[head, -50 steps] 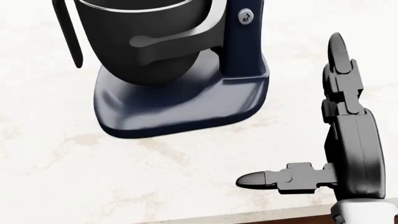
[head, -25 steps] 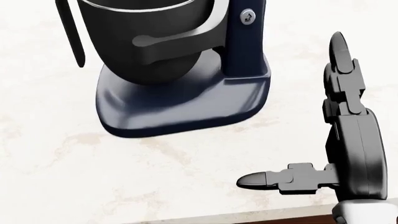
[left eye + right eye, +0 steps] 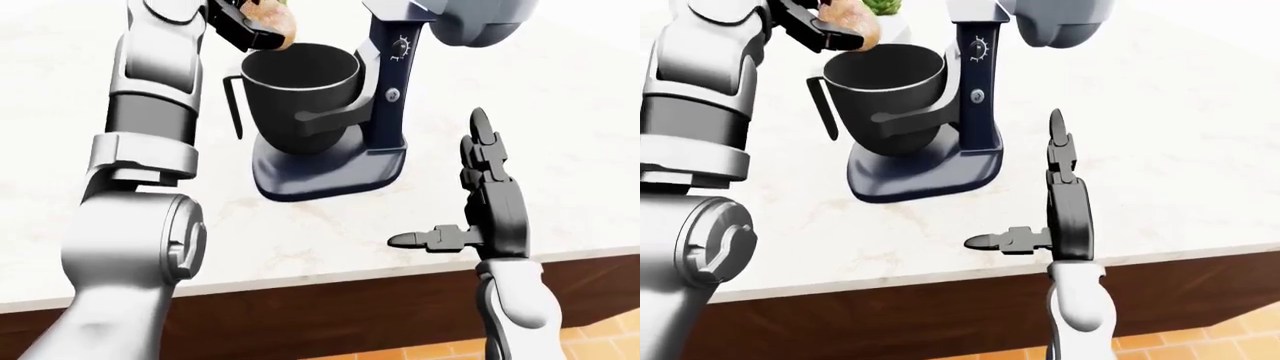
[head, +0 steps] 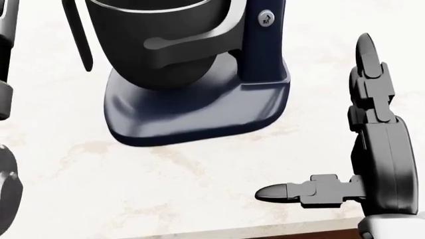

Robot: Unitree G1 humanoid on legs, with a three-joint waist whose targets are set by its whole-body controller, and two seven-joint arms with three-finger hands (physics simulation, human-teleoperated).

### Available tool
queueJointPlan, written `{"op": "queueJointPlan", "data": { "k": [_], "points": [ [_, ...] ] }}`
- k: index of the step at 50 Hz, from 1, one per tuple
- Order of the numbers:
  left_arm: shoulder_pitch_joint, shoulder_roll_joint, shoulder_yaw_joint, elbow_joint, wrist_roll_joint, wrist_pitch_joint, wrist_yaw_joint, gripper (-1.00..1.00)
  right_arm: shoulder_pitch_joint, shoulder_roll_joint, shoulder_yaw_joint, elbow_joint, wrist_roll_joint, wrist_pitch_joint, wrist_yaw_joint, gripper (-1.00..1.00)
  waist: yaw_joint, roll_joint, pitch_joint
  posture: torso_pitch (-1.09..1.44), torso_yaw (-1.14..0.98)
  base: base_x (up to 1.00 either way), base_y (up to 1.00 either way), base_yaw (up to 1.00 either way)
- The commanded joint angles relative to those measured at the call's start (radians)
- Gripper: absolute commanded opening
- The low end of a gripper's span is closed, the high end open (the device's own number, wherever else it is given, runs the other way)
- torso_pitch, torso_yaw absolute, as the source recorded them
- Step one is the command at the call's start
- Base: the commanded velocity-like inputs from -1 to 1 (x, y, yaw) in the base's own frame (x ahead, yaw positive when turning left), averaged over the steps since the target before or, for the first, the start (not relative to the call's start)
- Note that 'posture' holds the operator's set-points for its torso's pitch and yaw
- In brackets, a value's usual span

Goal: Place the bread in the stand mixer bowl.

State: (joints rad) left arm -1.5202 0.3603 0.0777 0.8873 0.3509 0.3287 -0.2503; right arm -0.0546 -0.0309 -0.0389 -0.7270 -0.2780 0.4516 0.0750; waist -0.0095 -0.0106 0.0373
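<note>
The left hand (image 3: 245, 22), fingers closed round the golden-brown bread roll (image 3: 275, 21), holds it over the dark metal mixer bowl (image 3: 300, 94) toward the pale marble countertop's (image 3: 580, 112) far edge. Delivery step; release seems next. The right hand (image 3: 480, 210) hovers spread wide, empty, near the near edge.

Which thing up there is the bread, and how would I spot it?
Find the dark blue stand mixer on the pale marble counter, then its black bowl. Just above the bowl's left rim in the left-eye view, the left hand grips the bread. It is the only golden-brown, crusty thing among black and grey parts.
</note>
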Motion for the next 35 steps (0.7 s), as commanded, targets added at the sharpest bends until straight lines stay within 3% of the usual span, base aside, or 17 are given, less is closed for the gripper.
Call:
{"op": "queueJointPlan", "data": {
  "k": [1,35],
  "points": [
    [-0.043,0.005,0.006,-0.038,-0.002,-0.036,0.021,-1.00,-0.017,-0.003,-0.003,-0.038,0.000,-0.029,-0.006,1.00,-0.001,0.001,-0.027,0.00,0.00,0.00,0.00,0.00],
    [-0.033,-0.060,-0.010,0.015,-0.010,-0.086,0.073,-1.00,-0.010,-0.006,-0.013,-0.055,0.010,-0.024,-0.005,1.00,-0.001,-0.001,-0.030,0.00,0.00,0.00,0.00,0.00]
  ]
}}
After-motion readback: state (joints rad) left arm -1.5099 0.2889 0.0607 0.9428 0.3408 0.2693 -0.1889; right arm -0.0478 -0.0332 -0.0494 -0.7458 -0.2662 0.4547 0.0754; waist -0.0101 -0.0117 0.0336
